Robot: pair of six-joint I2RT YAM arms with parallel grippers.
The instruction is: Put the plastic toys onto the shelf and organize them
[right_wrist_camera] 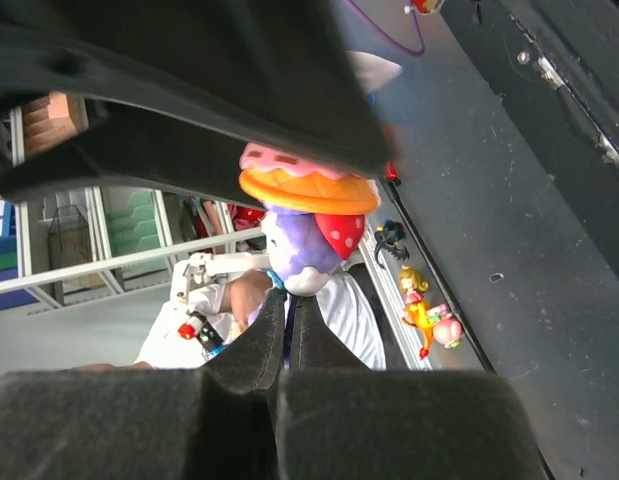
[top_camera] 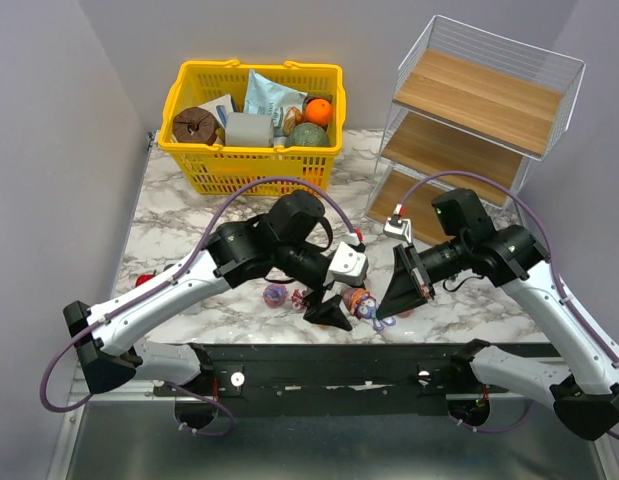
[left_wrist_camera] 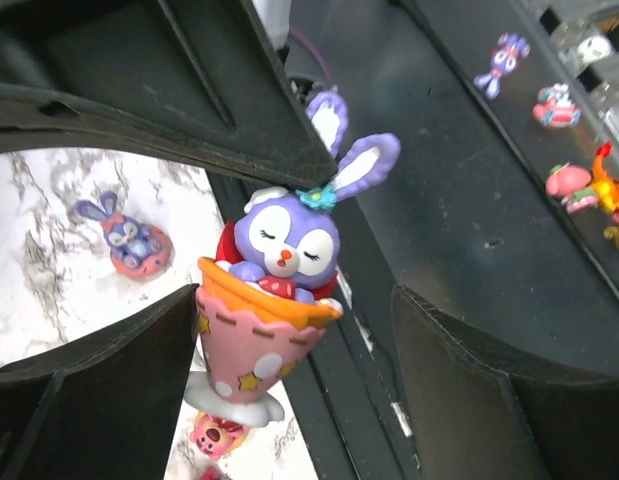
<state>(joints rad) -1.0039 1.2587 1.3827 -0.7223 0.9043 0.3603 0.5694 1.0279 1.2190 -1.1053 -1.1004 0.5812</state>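
Purple rabbit figurine (left_wrist_camera: 274,270), seated in a pink star-dotted cone with an orange rim, is held clear of the marble table (top_camera: 179,225). In the top view it sits at about 6 o'clock of the table, between the two grippers.

Right gripper (right_wrist_camera: 286,335): jaws pressed together on the figurine's ears, with the cone pointing away from the fingers.

Left gripper (left_wrist_camera: 294,310): jaws apart, one finger on each side of the cone. In the left wrist view, the finger at 9 o'clock of the cone lies at its edge, and contact cannot be confirmed. The finger at 3 o'clock stands clear of the cone.

Shelf (top_camera: 479,100): white wire with three slanted wooden boards, at 2 o'clock of the table, well apart from the held figurine.

On the marble, the left wrist view shows a second purple rabbit toy (left_wrist_camera: 124,240) on a round pink base, and a small pink toy (left_wrist_camera: 211,437) under the cone.

Yellow basket (top_camera: 189,160): at 11 o'clock, holding assorted goods.

Red item (top_camera: 144,281): at 9 o'clock near the table edge, partly hidden by the left arm.
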